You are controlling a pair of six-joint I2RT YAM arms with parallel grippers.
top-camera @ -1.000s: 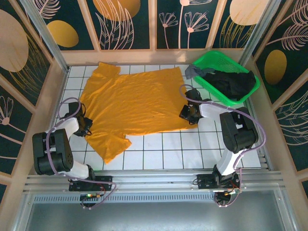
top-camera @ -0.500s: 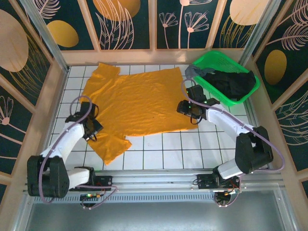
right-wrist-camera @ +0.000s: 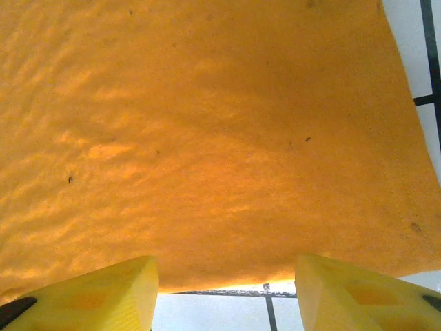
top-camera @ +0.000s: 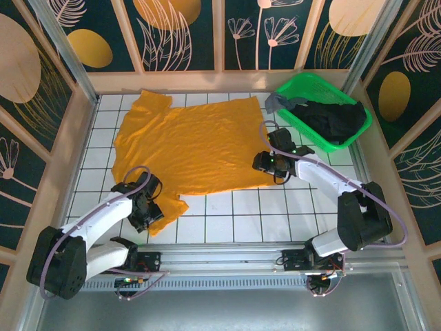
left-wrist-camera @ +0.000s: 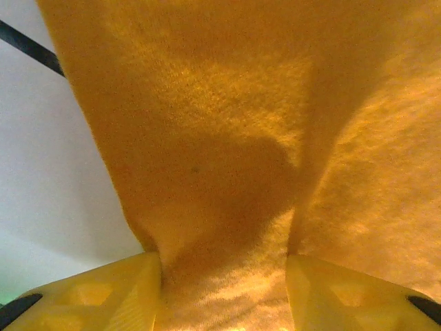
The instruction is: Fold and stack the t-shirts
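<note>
Left end effector (left-wrist-camera: 222, 265) — astride t-shirt (left-wrist-camera: 207, 117)

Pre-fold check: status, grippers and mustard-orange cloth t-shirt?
Left gripper open astride near sleeve. Right gripper open at hem. Mustard-orange cloth t-shirt flat, unfolded. Green plastic mesh basket aside.

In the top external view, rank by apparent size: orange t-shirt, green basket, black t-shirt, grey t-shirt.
1. orange t-shirt, spread flat
2. green basket
3. black t-shirt, bunched in the basket
4. grey t-shirt, bunched and partly hidden at the basket's edge, so only its visible part ranks last
</note>
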